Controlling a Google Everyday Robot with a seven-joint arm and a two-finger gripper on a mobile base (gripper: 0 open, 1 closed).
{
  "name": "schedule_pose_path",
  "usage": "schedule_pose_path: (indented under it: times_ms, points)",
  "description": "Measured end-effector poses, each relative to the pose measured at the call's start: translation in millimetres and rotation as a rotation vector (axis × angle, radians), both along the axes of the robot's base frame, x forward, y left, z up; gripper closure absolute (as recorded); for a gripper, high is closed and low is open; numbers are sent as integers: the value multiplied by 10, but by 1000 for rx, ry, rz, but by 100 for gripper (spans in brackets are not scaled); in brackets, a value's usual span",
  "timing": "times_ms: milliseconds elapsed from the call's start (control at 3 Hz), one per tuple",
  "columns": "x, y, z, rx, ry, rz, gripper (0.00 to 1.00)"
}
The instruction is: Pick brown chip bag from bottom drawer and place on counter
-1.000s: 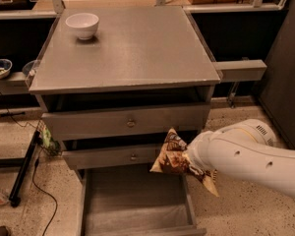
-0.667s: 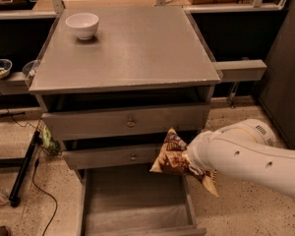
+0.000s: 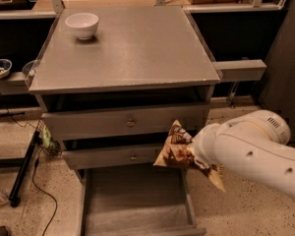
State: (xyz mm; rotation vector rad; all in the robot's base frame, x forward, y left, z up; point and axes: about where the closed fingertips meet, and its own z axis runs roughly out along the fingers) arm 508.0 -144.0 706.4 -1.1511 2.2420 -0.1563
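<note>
The brown chip bag point(image 3: 178, 150) hangs in the air in front of the middle drawer's right end, above the open bottom drawer point(image 3: 135, 200). My gripper point(image 3: 192, 155) is at the end of the white arm point(image 3: 250, 149), mostly hidden behind the wrist and the bag, and it holds the bag. The bottom drawer is pulled out and its grey floor is bare. The counter point(image 3: 132, 45) is above and to the left of the bag.
A white bowl point(image 3: 82, 24) stands on the counter's far left corner. The top drawer point(image 3: 125, 122) and middle drawer point(image 3: 115, 156) are slightly ajar. A narrow grey side shelf point(image 3: 238, 70) sticks out at the right. A black stand leg and cable point(image 3: 24, 166) lie on the floor at left.
The bag and the arm's end have risen slightly and shifted a little right. Nothing else has moved.
</note>
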Motion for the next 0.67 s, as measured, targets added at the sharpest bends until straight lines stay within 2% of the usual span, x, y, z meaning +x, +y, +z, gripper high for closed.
schedule_pose_path:
  times_ms: [333,667]
  points:
    - [-50,13,350,-22,-45,7,100]
    - [-170,36,820,-26,-138,18,100]
